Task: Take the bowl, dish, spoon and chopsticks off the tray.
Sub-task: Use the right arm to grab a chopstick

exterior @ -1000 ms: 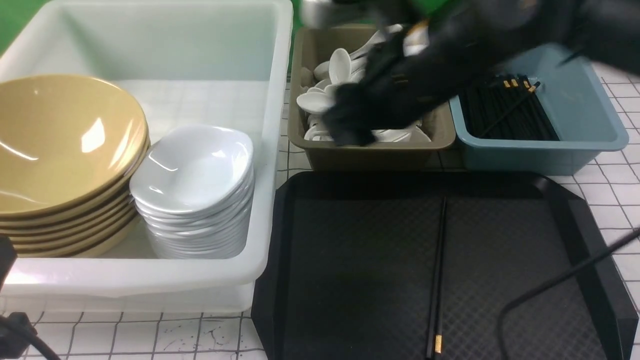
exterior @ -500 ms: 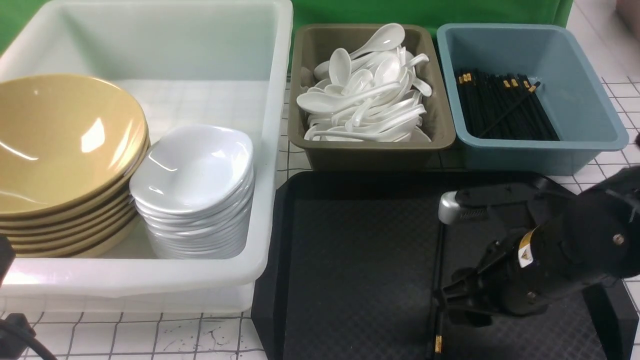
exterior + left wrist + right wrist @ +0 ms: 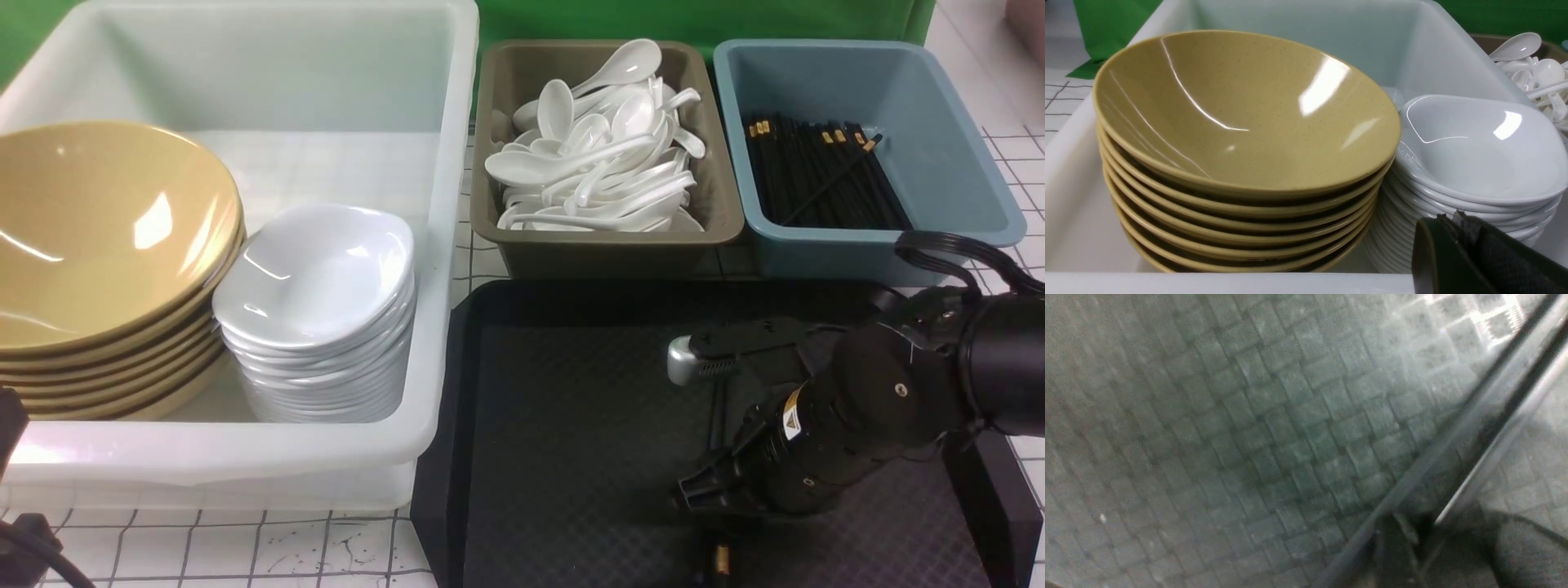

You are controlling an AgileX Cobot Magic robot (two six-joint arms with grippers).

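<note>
In the front view the right gripper (image 3: 695,493) sat low on the tray (image 3: 563,392), hiding most of the chopsticks (image 3: 719,561). The right wrist view showed them lying flat on the tray, but the jaw spread was unclear.

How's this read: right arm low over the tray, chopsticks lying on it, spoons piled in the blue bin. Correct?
Not quite. The spoons are piled in the olive bin, not the blue bin; the front view shows it. The right arm low over the tray, chopsticks lying on it, is right.
</note>
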